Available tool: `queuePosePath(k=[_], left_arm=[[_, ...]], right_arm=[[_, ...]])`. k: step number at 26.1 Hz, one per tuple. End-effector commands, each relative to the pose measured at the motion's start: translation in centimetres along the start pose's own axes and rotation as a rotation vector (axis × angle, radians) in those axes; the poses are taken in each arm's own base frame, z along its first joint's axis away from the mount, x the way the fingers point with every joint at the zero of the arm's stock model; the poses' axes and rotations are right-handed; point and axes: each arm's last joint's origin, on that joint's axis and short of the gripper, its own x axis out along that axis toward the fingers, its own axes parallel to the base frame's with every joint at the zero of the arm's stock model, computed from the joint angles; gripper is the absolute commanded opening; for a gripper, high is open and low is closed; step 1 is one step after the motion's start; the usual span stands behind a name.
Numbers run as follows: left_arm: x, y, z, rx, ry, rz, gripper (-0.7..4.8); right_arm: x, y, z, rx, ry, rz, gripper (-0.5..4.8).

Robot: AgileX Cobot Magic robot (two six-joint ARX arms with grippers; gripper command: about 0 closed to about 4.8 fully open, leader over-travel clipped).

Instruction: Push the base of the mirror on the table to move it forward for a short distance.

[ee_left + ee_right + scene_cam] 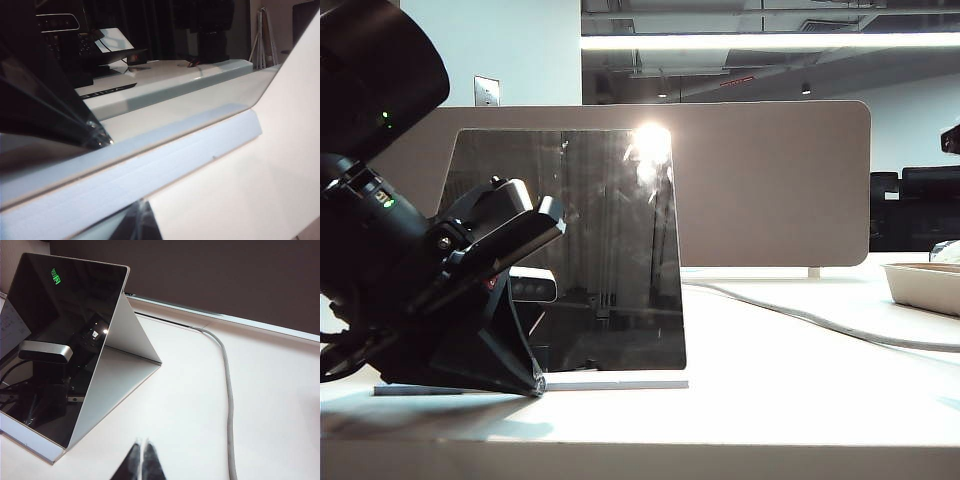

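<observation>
While the left gripper point(535, 385) is set low on the table point(770, 400), its dark fingertips are seen touching the front edge of the base of the mirror point(620, 384); its jaws are shut on nothing. The mirror point(590, 250) stands upright just behind that gripper, leaning slightly back. The right gripper point(143, 460) is held above the table beside the mirror, well apart from it, its two fingers pressed together on nothing. A grey cable point(227, 385) lies nearby.

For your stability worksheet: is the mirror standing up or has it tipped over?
Standing. The mirror rises from its base on the table, propped behind; the left gripper sits low beside it.
</observation>
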Motion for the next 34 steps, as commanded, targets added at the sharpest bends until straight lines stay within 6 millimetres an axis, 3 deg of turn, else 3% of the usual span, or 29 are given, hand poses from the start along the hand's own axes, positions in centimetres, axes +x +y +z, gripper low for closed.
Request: queuePosePath(k=[1, 17, 25, 34], left_arm=[[0.0, 0.1, -0.1, -0.021, -0.002, 0.035, -0.02], [0.4, 0.0, 0.5, -0.07, -0.025, 0.063, -0.02], [2.2, -0.9, 3.2, -0.085, -0.036, 0.072, -0.02], [3.4, -0.1, 5.0, -0.123, -0.046, 0.099, -0.02]], right_arm=[[0.0, 0.0, 0.2, -0.002, -0.014, 0.0, 0.22], [0.0, 0.0, 0.2, -0.002, -0.014, 0.0, 0.22], [0.0, 0.0, 0.2, -0.002, -0.014, 0.0, 0.22], [0.0, 0.0, 0.2, -0.002, -0.014, 0.0, 0.22]])
